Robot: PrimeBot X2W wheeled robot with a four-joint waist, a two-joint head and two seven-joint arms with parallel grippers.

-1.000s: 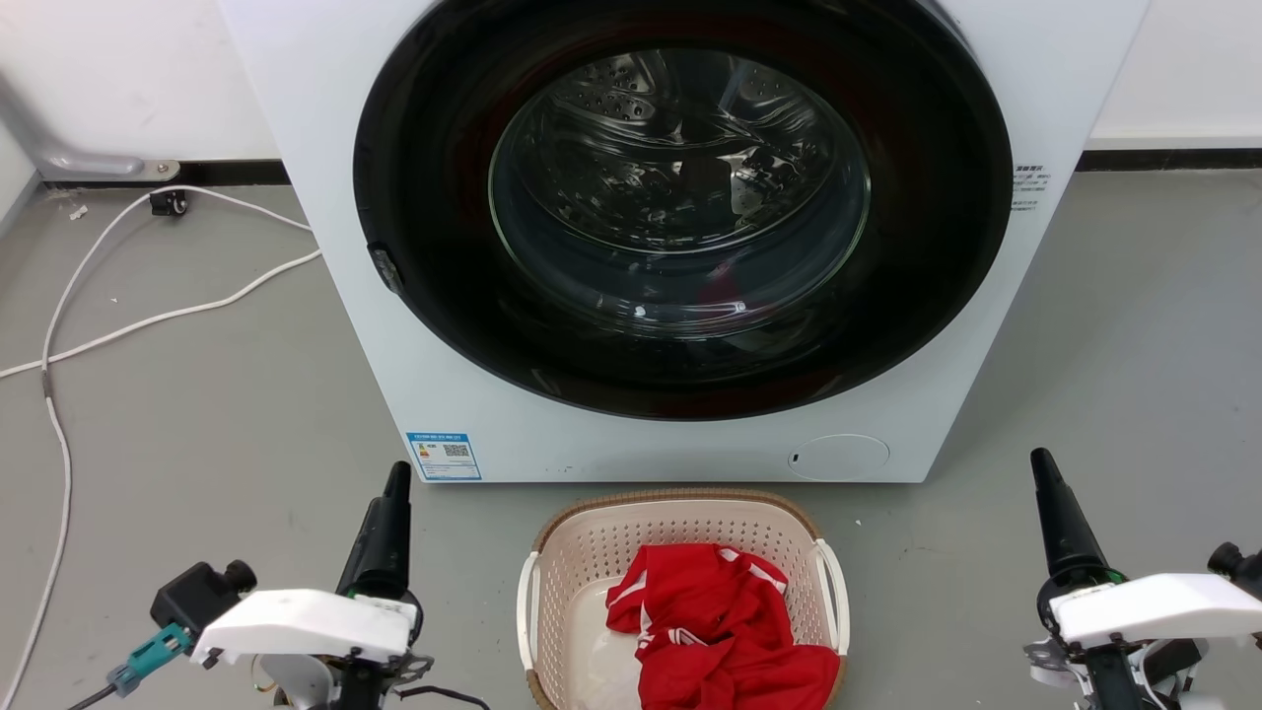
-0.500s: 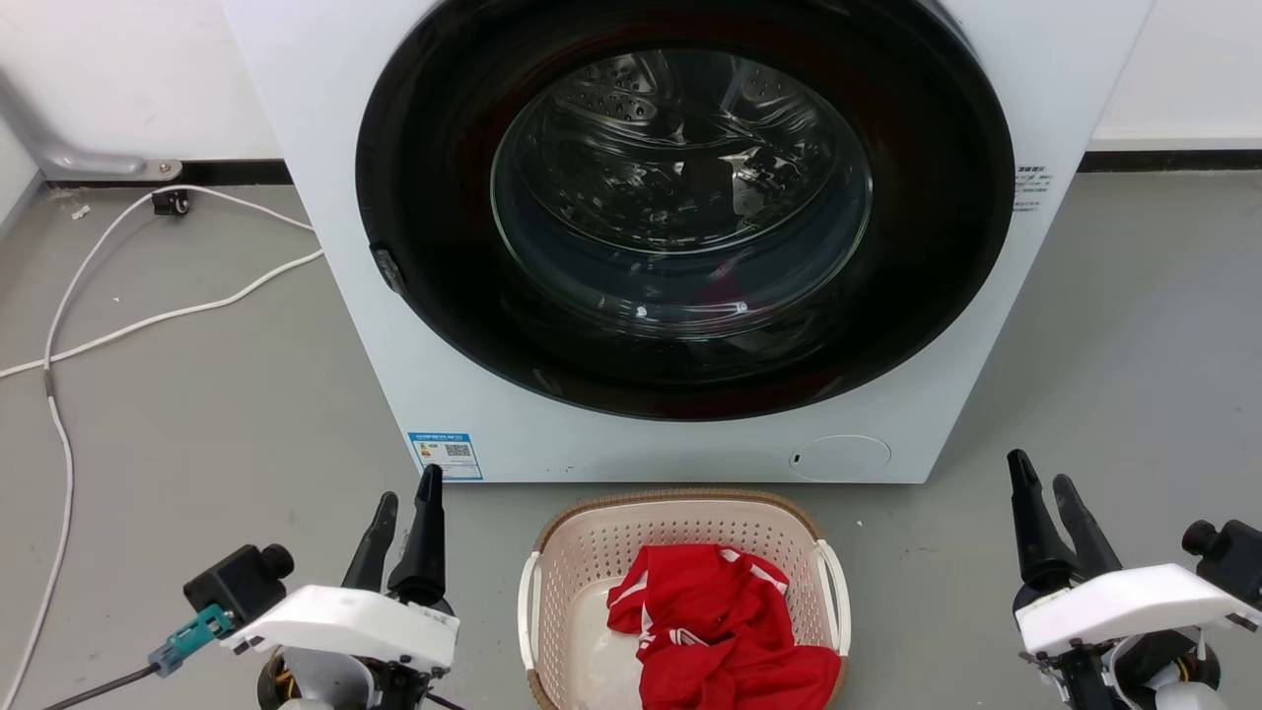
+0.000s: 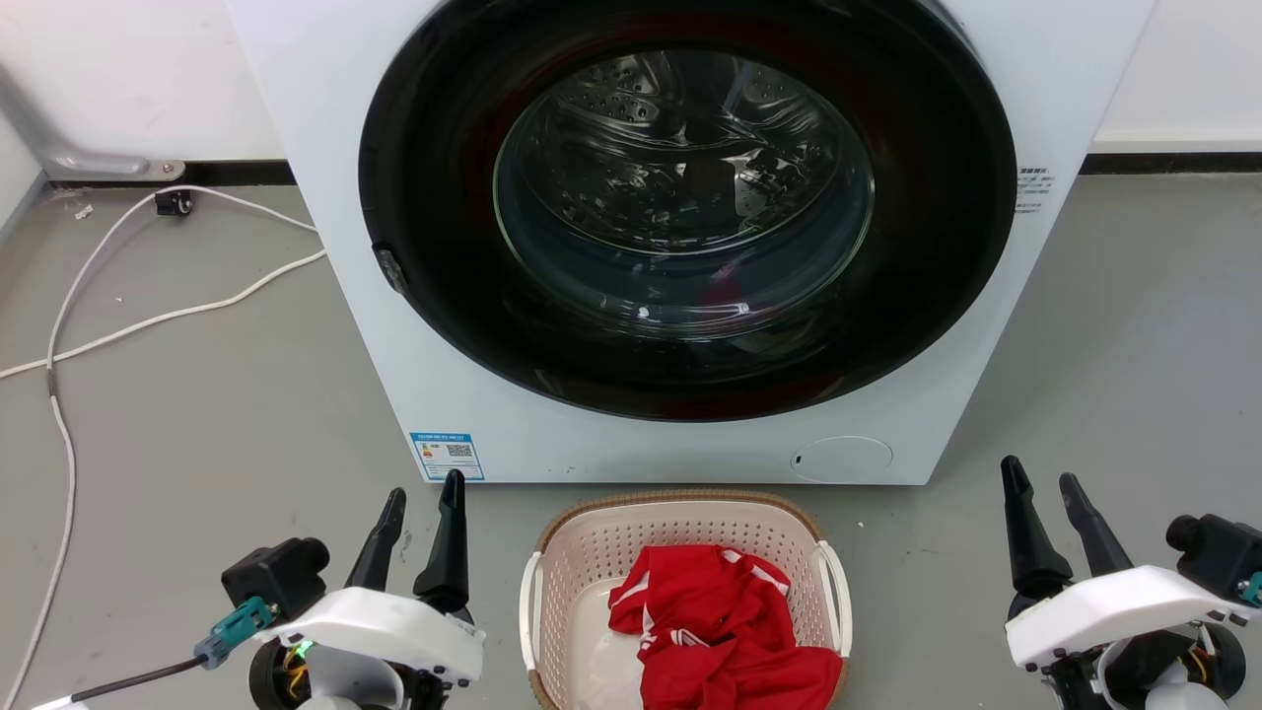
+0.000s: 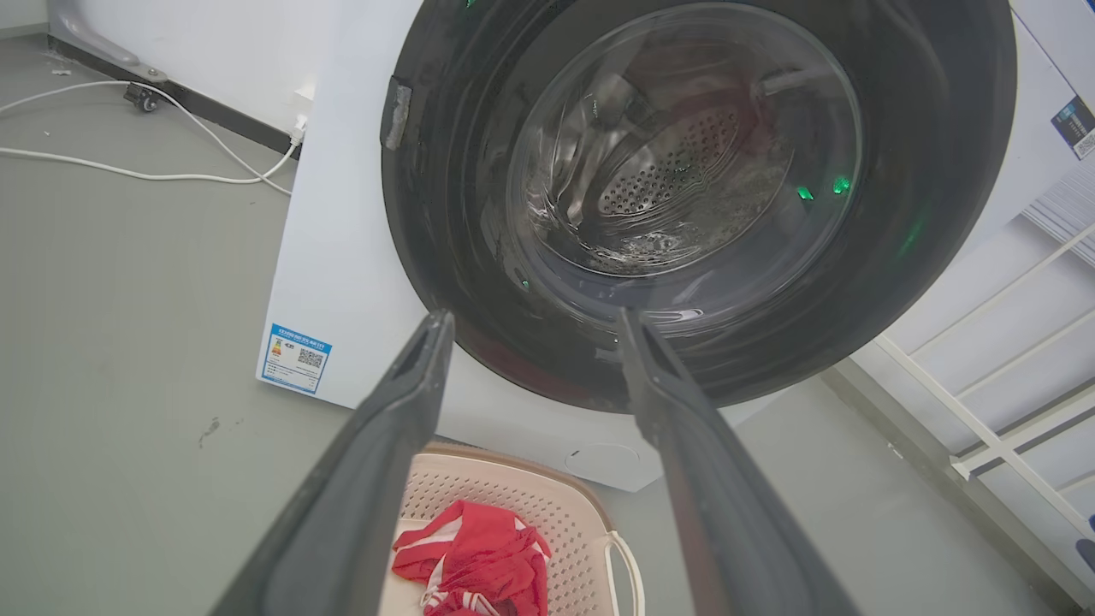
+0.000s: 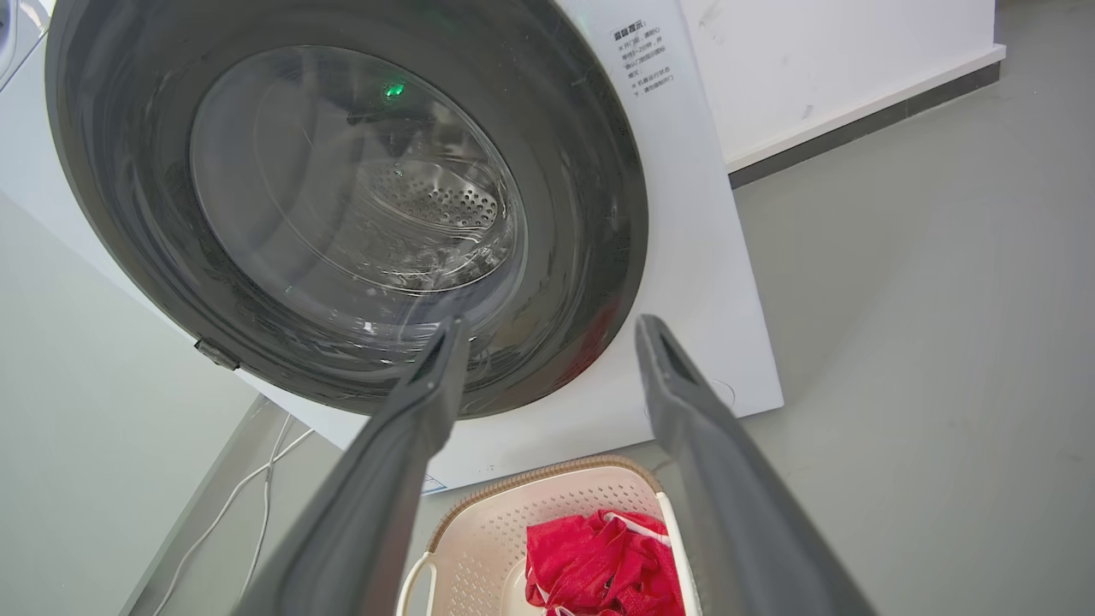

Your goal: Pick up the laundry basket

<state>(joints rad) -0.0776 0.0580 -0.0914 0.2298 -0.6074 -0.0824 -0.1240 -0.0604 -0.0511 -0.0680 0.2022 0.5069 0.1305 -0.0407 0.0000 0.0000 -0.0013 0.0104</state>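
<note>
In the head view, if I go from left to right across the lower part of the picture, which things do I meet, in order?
white cable → left gripper, open → laundry basket on the floor → right gripper, open.

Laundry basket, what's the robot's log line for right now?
phase: pre-grasp | left gripper: open | right gripper: open | laundry basket: on floor, untouched, red cloth inside
</note>
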